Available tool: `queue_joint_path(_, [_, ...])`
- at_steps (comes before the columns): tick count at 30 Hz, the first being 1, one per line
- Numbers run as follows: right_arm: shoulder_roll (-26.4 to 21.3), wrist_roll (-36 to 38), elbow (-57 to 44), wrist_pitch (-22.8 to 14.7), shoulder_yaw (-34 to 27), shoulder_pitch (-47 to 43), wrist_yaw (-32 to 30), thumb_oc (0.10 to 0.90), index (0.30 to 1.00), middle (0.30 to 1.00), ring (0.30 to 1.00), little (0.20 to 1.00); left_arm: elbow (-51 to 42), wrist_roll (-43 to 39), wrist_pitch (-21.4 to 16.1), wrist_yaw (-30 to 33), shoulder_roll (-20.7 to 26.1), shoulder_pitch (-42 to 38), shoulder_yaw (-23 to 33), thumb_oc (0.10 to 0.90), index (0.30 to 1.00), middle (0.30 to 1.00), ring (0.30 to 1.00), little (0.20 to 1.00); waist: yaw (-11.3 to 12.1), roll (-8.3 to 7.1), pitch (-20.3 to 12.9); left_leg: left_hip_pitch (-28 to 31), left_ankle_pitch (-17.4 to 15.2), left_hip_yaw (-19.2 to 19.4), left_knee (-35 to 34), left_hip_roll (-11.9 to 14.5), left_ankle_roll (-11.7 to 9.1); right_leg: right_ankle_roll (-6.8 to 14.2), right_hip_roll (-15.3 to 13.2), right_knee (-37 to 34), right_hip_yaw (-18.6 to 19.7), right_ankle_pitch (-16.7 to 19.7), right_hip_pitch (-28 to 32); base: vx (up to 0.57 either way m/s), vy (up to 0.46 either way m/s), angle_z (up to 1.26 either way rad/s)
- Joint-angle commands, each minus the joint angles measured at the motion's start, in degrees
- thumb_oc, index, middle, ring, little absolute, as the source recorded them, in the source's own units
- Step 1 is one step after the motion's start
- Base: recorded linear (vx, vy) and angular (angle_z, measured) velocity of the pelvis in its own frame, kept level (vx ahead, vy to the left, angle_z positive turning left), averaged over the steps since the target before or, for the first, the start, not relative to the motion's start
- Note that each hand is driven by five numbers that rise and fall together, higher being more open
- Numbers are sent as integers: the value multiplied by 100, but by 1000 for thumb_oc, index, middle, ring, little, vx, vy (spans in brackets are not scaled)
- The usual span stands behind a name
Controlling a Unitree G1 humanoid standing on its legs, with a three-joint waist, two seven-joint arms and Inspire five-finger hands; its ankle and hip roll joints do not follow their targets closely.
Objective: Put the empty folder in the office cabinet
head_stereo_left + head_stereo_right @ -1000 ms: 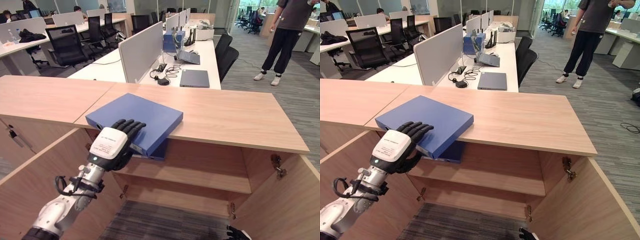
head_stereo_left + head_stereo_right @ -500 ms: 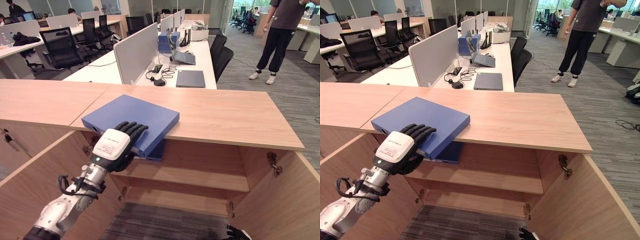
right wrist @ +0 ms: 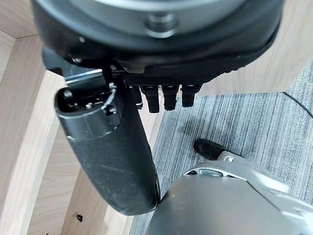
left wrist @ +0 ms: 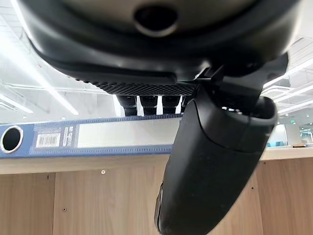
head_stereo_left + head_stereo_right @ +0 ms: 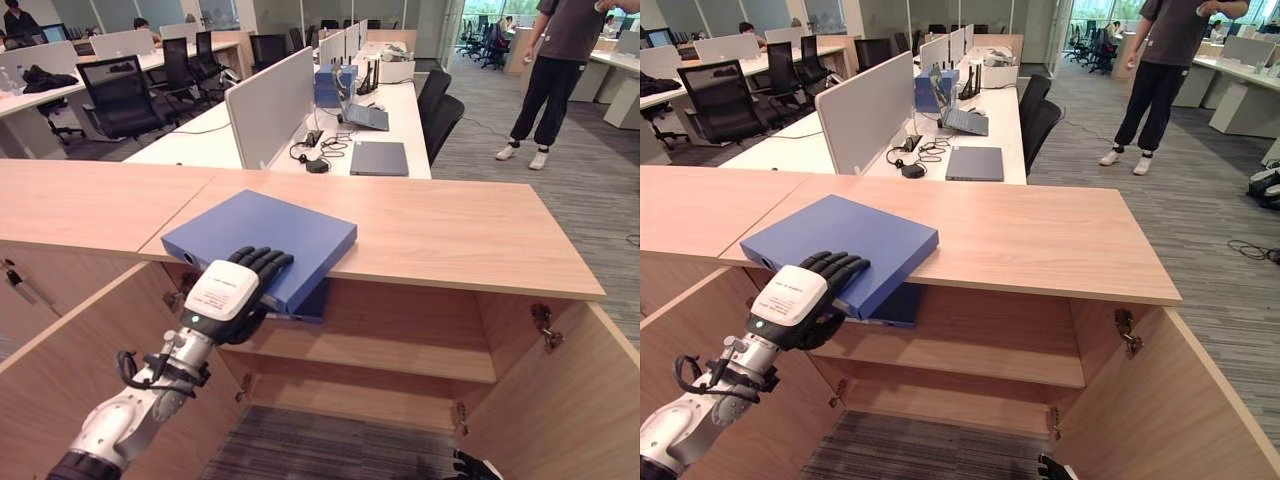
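Note:
A blue folder (image 5: 260,235) lies flat on the wooden cabinet top (image 5: 450,235), its near corner jutting over the front edge. My left hand (image 5: 225,290) is open at that corner, with fingers over the top and the thumb (image 4: 210,161) below. The left wrist view shows the folder's labelled spine (image 4: 98,134) past the fingers. A darker blue piece (image 5: 312,300) shows just under the folder, inside the cabinet. My right hand (image 5: 475,467) hangs low near the floor, its fingers (image 3: 161,98) relaxed and empty.
The cabinet stands open, with a left door (image 5: 60,370) and a right door (image 5: 570,400) swung towards me and a bare inner shelf (image 5: 400,350). Behind it is a white desk with a divider (image 5: 270,100) and a laptop (image 5: 380,157). A person (image 5: 555,70) stands at the far right.
The whole view has shifted slightly, so the camera moved. My left hand stays open at the folder's corner in the same spot.

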Motion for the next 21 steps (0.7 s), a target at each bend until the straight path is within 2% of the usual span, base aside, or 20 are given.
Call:
queue_joint_path(1, [-296, -30, -156, -176, 16, -405, -11, 800, 900, 900, 900, 900, -55, -161, 70, 98, 239, -1099, 103, 400, 300, 300, 300, 300, -79, 126, 363, 271, -394, -54, 7, 184, -205, 573, -277, 176, -79, -1068, 684, 0, 0, 0])
queue_joint_path(16, [-219, -1, -157, -155, 44, -411, 29, 800, 900, 900, 900, 900, -122, -300, 67, 102, 118, -901, 349, 400, 300, 300, 300, 300, -58, 88, 354, 213, -373, -44, -8, 174, -205, 579, -302, 142, -90, -1018, 649, -1, 2, -1])
queue_joint_path(21, [-185, 16, -128, -129, 35, -438, 36, 800, 900, 900, 900, 900, -283, -549, 58, 86, -73, -855, 509, 400, 300, 300, 300, 300, -32, 95, 348, 198, -368, -68, -8, 162, -197, 565, -311, 170, -101, -1028, 646, 0, 0, 0])
